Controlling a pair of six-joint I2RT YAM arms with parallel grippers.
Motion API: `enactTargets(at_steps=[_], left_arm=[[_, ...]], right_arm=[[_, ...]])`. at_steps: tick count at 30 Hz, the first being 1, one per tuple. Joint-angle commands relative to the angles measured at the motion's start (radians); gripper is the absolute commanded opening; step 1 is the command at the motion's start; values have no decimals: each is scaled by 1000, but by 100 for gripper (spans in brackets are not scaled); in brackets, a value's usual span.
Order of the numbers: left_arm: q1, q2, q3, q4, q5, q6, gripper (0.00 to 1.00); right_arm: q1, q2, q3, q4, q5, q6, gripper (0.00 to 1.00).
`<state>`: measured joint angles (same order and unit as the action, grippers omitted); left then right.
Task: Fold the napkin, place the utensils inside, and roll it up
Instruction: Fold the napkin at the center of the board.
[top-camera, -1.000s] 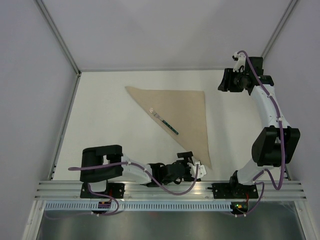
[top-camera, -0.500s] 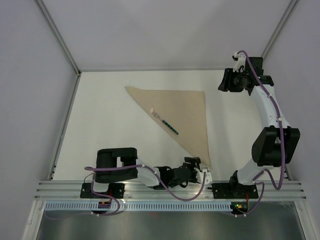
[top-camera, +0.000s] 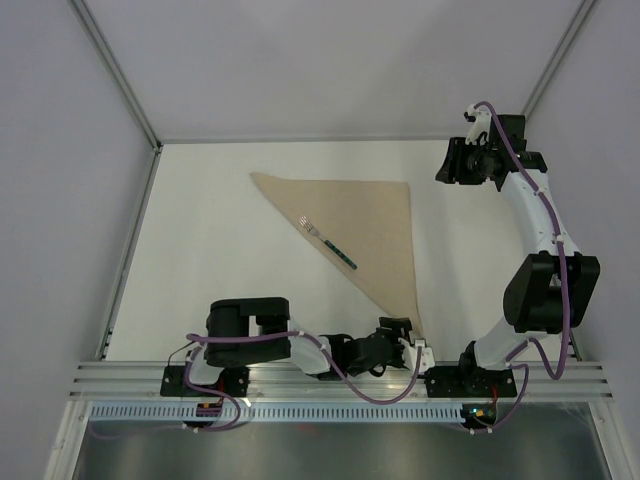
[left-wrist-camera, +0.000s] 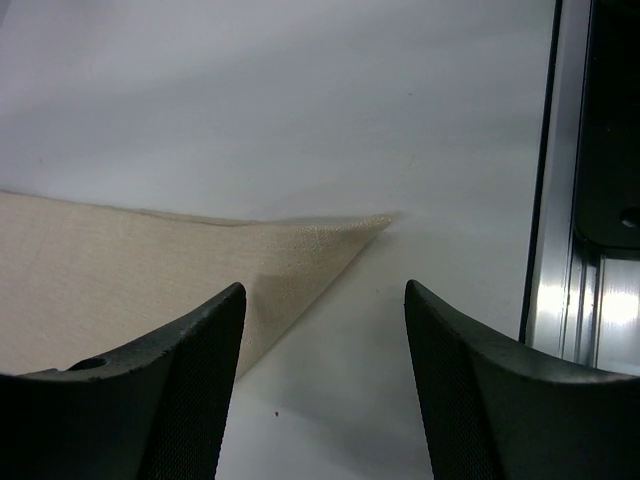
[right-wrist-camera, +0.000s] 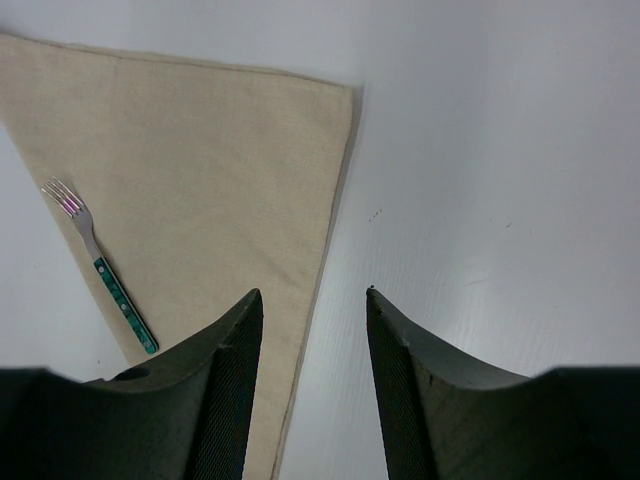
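The napkin (top-camera: 372, 225) lies folded into a beige triangle on the white table, its long edge running from far left to near right. The utensils, a single fork (top-camera: 328, 243) with a green handle, rest on the cloth along that long edge. My left gripper (top-camera: 408, 344) sits low at the table's near edge, open, its jaws just short of the napkin's near corner (left-wrist-camera: 330, 235) with nothing between them. My right gripper (top-camera: 447, 165) hangs open above the table beside the napkin's far right corner. The right wrist view shows the napkin (right-wrist-camera: 200, 150) and fork (right-wrist-camera: 100, 265) below the right gripper (right-wrist-camera: 313, 293).
An aluminium rail (top-camera: 340, 375) runs along the near edge, close to my left gripper (left-wrist-camera: 325, 290) as a bright strip (left-wrist-camera: 558, 300). Grey walls enclose the table on the left, the far side and the right. Bare tabletop (top-camera: 210, 250) lies left of the napkin.
My left arm has swung right along the near edge, bringing its gripper up to the napkin's near corner, jaws slightly narrower. The right arm, napkin and fork have not moved.
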<state>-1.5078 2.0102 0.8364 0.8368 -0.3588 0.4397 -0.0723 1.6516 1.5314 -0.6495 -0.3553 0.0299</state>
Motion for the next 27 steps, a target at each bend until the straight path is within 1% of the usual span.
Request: enactTargets(at_steps=[1,7,13,17,21,27], left_arm=[[-8,22,43,47,29,25,69],[-8,33,56,21,52,10,69],[-8,39,61,15,72,-9,66],[-8,47,69,10,81,-18,60],[-8,65,84,-1,87,-24,57],[-8,85,96,-7,92,-29,57]], right_arm=[[-1,-30,-1,27,-17,8,52],[-1,-32,-5,28,-17,5,51],[-1,-32,-5,28,-20,8,50],[-1,-32,-4,28,-22,10,50],[-1,-30,-7,28,-24,13,49],[-1,-33,-11,28,-28,11,48]])
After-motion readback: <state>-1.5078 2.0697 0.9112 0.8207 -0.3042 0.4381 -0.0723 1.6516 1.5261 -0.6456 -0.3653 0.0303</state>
